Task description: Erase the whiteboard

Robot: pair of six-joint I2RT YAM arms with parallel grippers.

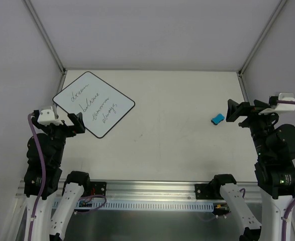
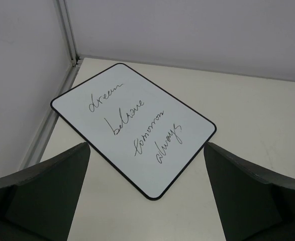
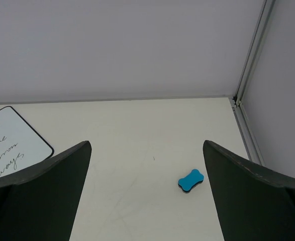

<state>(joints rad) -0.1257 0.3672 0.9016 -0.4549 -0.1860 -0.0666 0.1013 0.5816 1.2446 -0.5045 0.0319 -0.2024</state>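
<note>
Our left gripper has its two fingers spread wide with nothing between them, and it hangs above the bench rather than resting on it. Just ahead of those fingers and below them lies the whiteboard, flat on the bench and turned at an angle. One of its rounded corners points back toward the gap between the fingers. From the top view one finger overlaps the board's near edge, but it does not touch. The board bears four lines of black cursive handwriting, which we read as "dream believe tomorrow always". Beyond the board's far corner stand the white wall and a metal frame post. Our right gripper is likewise spread wide and holds nothing. A little ahead of it, nearer its right finger, a small blue bone-shaped eraser lies on the bench, apart from both fingers. Far off past its left finger we see only part of the whiteboard, well apart from the eraser.
</note>
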